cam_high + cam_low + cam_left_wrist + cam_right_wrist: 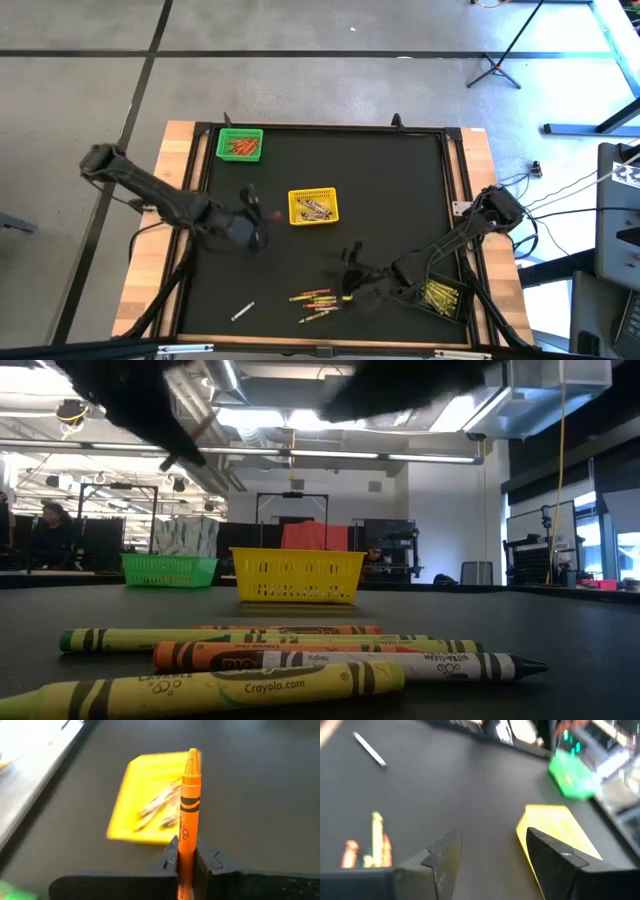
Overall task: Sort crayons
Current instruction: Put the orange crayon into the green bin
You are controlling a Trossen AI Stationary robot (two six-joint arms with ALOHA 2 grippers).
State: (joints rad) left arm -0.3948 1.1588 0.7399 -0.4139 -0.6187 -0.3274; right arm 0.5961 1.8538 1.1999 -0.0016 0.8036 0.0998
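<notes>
My left gripper (256, 212) hovers just left of the yellow basket (313, 206), shut on an orange crayon (190, 795). The yellow basket holds pale crayons and stands on its base mid-table. The green basket (240, 144), at the far left, holds orange crayons. A loose pile of crayons (315, 300) in several colours lies flat near the front edge and fills the foreground of the low view (280, 660). My right gripper (350, 262) is open and empty just above and behind that pile; it also shows in the right wrist view (490, 855). My left gripper pinches the orange crayon's rear part (186, 851) between its two fingers (170, 861). The crayon lies along the fingers and sticks out forward, its pointed tip (192, 754) aimed toward the yellow basket. It is lifted clear of the table.
A black basket (440, 297) with yellow crayons stands at the front right, under my right arm. A single white crayon (243, 312) lies at the front left. The black mat has a raised frame (330, 128) around it. The mat's middle (380, 190) holds the yellow basket.
</notes>
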